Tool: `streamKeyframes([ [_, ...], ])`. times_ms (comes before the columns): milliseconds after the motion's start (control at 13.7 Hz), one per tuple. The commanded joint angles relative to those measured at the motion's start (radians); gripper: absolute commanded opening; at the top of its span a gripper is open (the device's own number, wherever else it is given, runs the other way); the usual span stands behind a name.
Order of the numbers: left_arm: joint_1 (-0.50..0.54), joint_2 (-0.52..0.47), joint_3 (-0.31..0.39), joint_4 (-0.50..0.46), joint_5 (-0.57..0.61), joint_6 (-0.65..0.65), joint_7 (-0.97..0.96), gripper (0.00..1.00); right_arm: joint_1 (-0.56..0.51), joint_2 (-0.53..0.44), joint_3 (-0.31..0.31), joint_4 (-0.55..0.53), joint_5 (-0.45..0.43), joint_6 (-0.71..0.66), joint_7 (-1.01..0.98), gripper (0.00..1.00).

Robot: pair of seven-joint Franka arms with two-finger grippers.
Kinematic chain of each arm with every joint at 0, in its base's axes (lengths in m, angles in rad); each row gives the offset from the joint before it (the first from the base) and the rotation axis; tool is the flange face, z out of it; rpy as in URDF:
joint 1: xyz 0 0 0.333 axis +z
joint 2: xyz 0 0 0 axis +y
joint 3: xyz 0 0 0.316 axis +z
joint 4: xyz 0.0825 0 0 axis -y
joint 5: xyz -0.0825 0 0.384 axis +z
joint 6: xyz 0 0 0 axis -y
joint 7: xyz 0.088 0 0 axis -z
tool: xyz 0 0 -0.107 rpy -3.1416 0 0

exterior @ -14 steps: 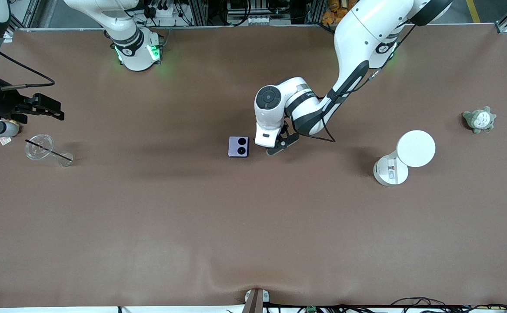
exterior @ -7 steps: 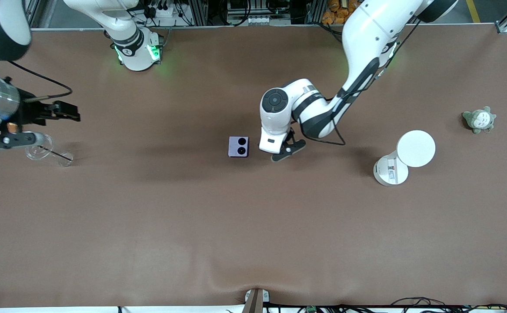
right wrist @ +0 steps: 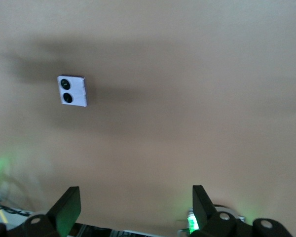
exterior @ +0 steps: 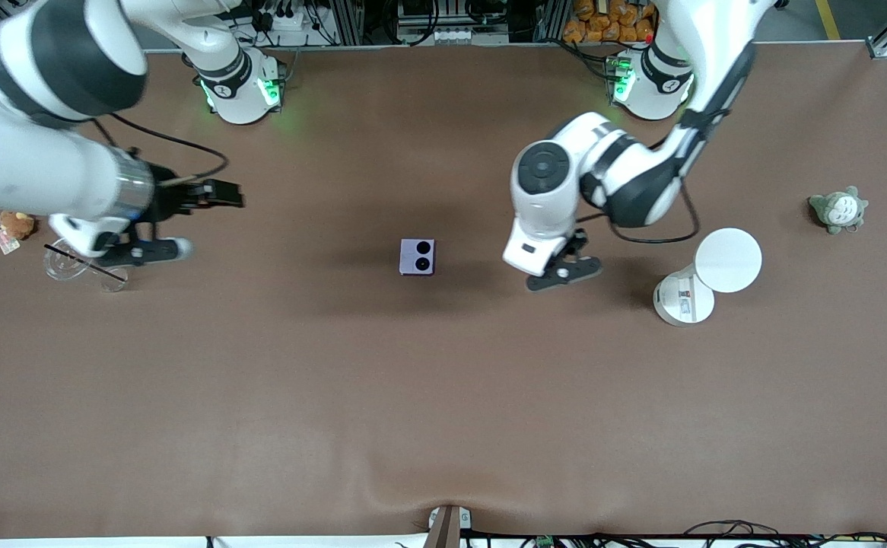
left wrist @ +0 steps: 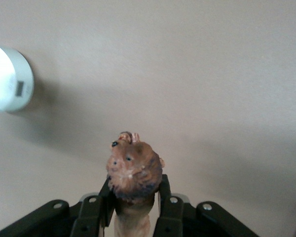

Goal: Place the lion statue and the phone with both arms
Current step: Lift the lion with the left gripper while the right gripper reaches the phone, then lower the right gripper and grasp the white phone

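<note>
Front view is showing the phone [exterior: 418,256] lying flat on the brown counter [exterior: 443,396] near its middle, lavender, with its two black camera circles facing up. No brand mark or lettering is readable on it.

Up in the air, the left end effector [exterior: 565,274] is hanging over bare counter between the phone and a white round-headed device [exterior: 710,278], which is standing toward the left arm's end. In the left wrist view, its black fingers [left wrist: 96,215] are pinching the lion statue [left wrist: 134,173], a reddish-brown figurine whose maned face is pointing toward the camera. A small label is showing on the white device's base, but its print is too small to read.

Over the counter toward the right arm's end, the right end effector [exterior: 189,221] is hovering with its jaws spread wide and nothing between them; the right wrist view is showing the phone well apart from it. Just beside it, a clear plastic cup [exterior: 82,265] is standing on the counter. A brown plush toy [exterior: 15,224] with an unreadable tag is sitting at the counter's edge there, and a grey-green plush [exterior: 839,209] is sitting near the other end.
</note>
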Motion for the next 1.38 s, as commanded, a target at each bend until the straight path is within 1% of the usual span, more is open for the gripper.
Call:
streamKeyframes([
  [0,0.115,-0.081,-0.036,-0.067,0.000,-0.005,0.207,0.00,0.080,0.056,-0.007,0.008,0.029,0.049,0.060,1.00],
  [146,0.190,-0.078,-0.070,-0.079,0.000,-0.005,0.276,0.00,0.129,0.099,-0.006,0.010,0.032,0.056,0.122,1.00],
  [291,0.253,-0.071,-0.072,-0.108,0.003,0.027,0.368,0.00,0.177,0.133,-0.006,0.010,0.032,0.085,0.179,1.00],
  [510,0.273,-0.055,-0.067,-0.157,0.022,0.109,0.401,0.00,0.243,0.197,-0.006,0.008,0.043,0.191,0.237,1.00],
  [655,0.293,-0.046,-0.069,-0.179,0.098,0.149,0.463,0.00,0.278,0.249,-0.006,0.008,0.046,0.265,0.262,1.00],
  [801,0.315,-0.022,-0.069,-0.184,0.112,0.169,0.477,0.00,0.320,0.295,-0.006,0.005,0.104,0.352,0.300,1.00],
  [874,0.316,-0.019,-0.069,-0.191,0.114,0.169,0.481,0.00,0.341,0.324,-0.006,0.005,0.112,0.389,0.311,1.00],
  [1092,0.335,0.006,-0.069,-0.196,0.115,0.174,0.487,0.00,0.373,0.381,-0.007,0.006,0.112,0.458,0.313,1.00],
  [1310,0.341,0.035,-0.067,-0.196,0.147,0.174,0.488,0.00,0.431,0.473,-0.009,0.005,0.100,0.613,0.310,1.00],
])
